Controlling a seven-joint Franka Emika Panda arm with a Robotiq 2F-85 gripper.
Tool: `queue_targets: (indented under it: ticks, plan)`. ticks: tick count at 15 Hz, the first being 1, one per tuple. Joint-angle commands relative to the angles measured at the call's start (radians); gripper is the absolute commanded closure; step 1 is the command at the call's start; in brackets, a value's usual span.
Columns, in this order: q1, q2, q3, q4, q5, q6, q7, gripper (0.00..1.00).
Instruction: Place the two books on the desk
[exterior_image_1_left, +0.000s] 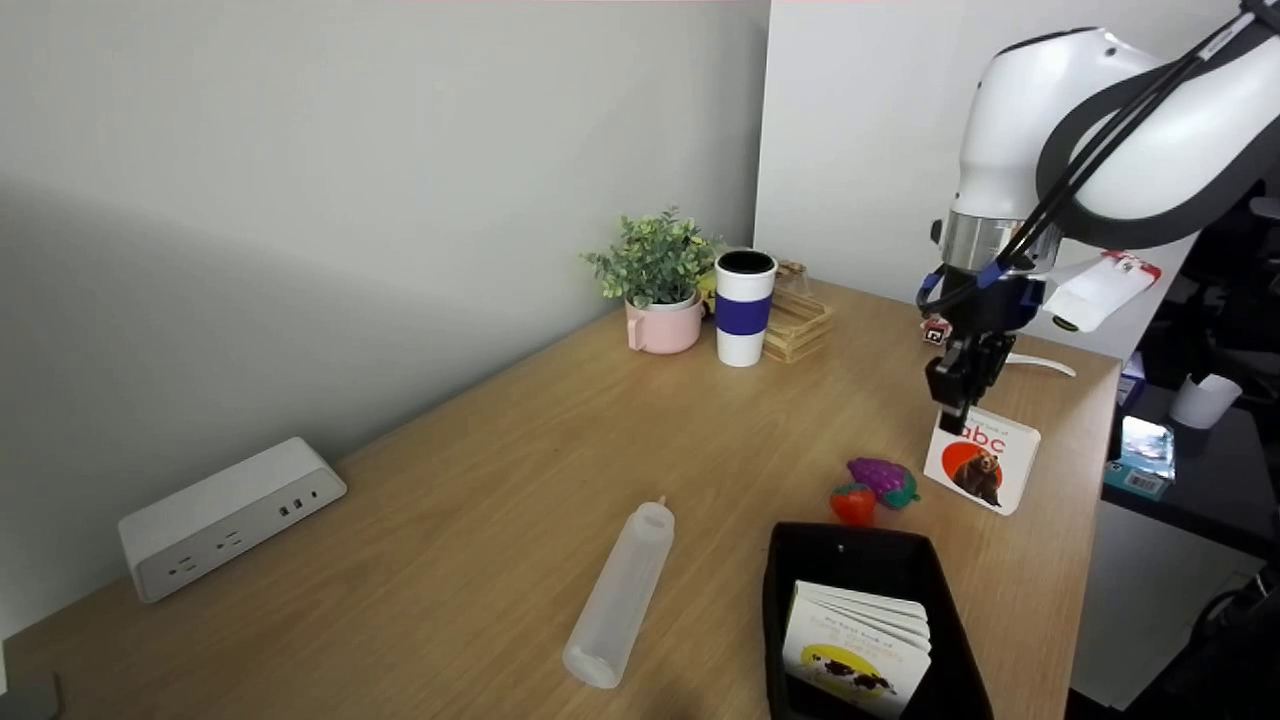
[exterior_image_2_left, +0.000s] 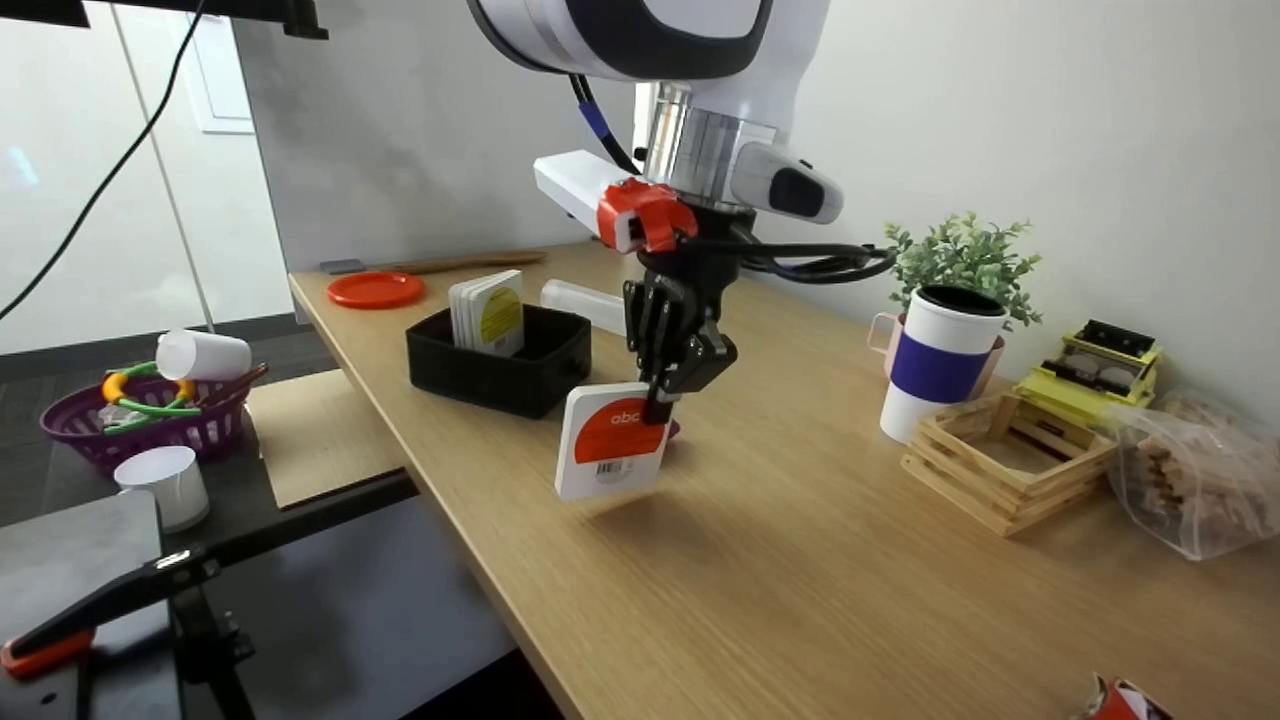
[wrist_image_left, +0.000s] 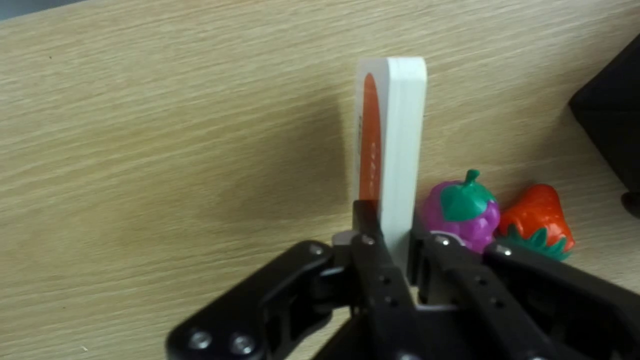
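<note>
The white abc book (exterior_image_1_left: 985, 462) with a red and dark bear picture is held upright by one edge; its red-printed back shows in an exterior view (exterior_image_2_left: 600, 455), and its white spine side in the wrist view (wrist_image_left: 406, 135). My gripper (exterior_image_2_left: 656, 405) is shut on it, one finger on each cover, as the wrist view (wrist_image_left: 392, 215) shows. The book appears a little above the desk (exterior_image_2_left: 780, 590), with its shadow beneath. The book with yellowish print (exterior_image_1_left: 850, 665) stands with several white books inside the black tray (exterior_image_2_left: 480, 378), away from the gripper.
A purple toy grape (wrist_image_left: 462, 215) and a red toy strawberry (wrist_image_left: 537, 215) lie beside the held book, near the tray. A clear bottle (exterior_image_1_left: 622, 590), a tumbler (exterior_image_1_left: 742, 315), a potted plant (exterior_image_1_left: 665, 325) and a wooden crate (exterior_image_2_left: 1010, 460) stand on the desk.
</note>
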Motion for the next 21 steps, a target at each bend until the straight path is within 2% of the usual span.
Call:
queue_targets:
  ticks: [1, 2, 3, 11, 13, 18, 21]
  plan:
    - [-0.006, -0.003, 0.007, 0.000, -0.006, -0.001, 0.010, 0.96]
    - [-0.006, -0.003, 0.006, 0.000, -0.007, -0.001, 0.012, 0.74]
    - [-0.005, -0.004, 0.006, 0.001, -0.008, -0.002, 0.014, 0.60]
    - [-0.005, -0.010, 0.006, 0.002, -0.006, -0.005, 0.019, 0.06]
    - [-0.001, -0.034, 0.003, -0.010, -0.015, -0.005, 0.035, 0.00]
    - [0.022, -0.179, -0.002, -0.063, -0.117, -0.031, 0.147, 0.00]
    - [0.030, -0.277, 0.023, -0.075, -0.176, -0.067, 0.165, 0.00]
